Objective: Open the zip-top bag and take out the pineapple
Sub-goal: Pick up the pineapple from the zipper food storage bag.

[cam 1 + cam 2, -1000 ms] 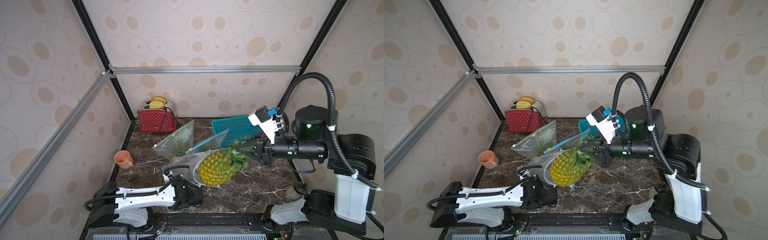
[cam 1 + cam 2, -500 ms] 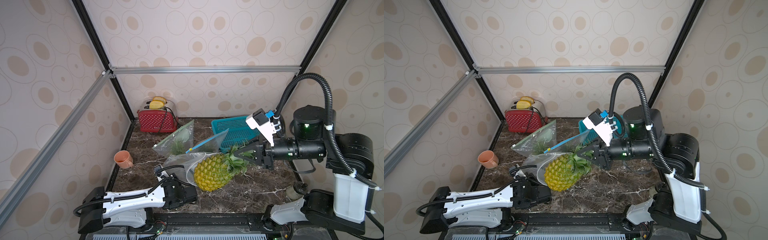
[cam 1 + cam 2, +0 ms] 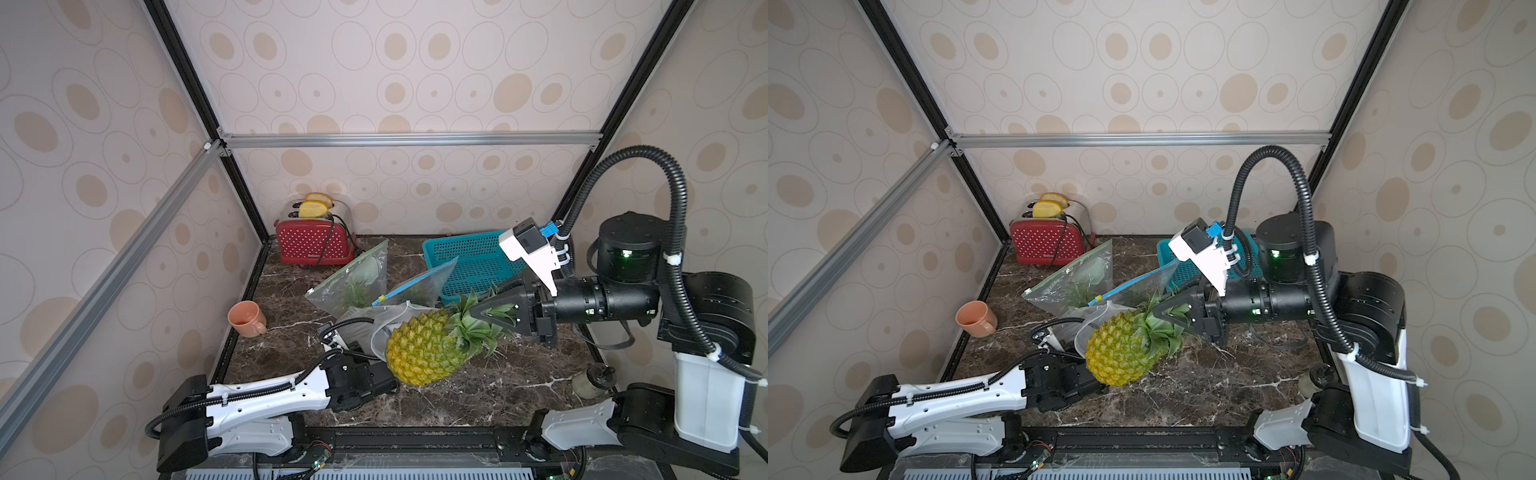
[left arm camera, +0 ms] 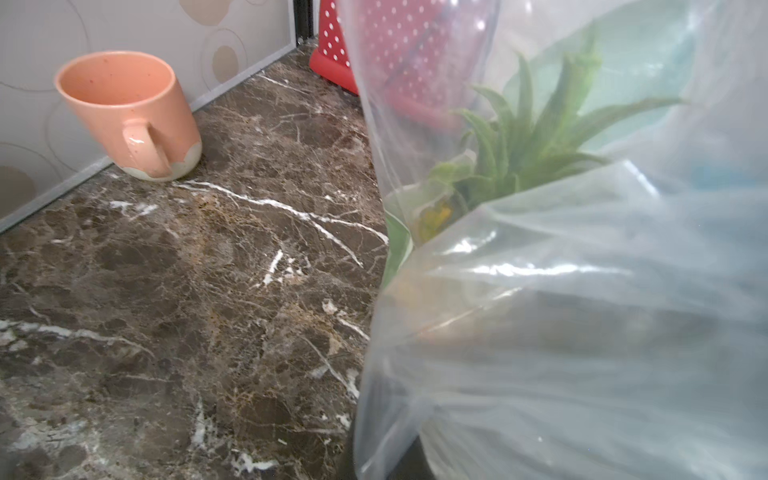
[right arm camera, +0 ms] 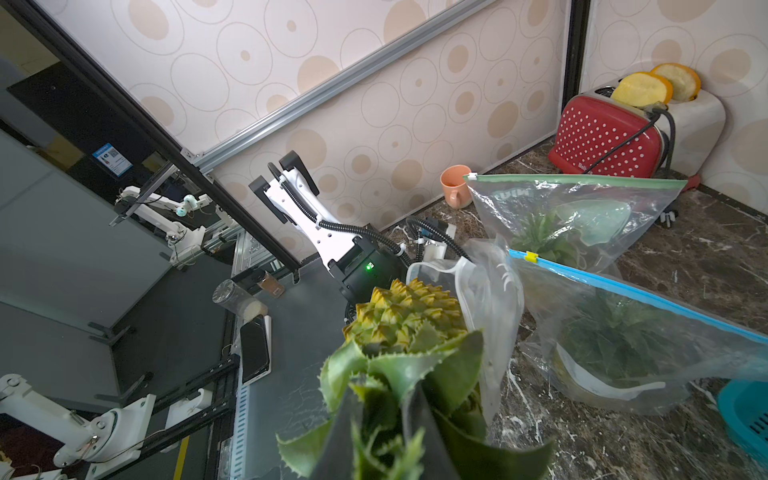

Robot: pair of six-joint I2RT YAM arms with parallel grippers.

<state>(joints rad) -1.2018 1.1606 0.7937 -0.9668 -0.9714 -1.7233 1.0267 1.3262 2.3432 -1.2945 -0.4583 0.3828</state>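
We held the yellow pineapple [image 3: 424, 353] outside the clear plastic zip-top bag [image 3: 357, 328]: right end effector [image 3: 482, 307] clamped on its crown, left end effector [image 3: 386, 384] pinching the bag.

the left arm [image 3: 266, 395] lies low, reaching from its base at seven o'clock toward three. the left gripper [image 3: 380, 383] at its end is closed, its tips hidden. the right arm [image 3: 602, 301] stands tall at four o'clock, forearm level and pointing toward nine. the right gripper [image 3: 478, 307] pinches the pineapple [image 3: 419, 353] by its crown.
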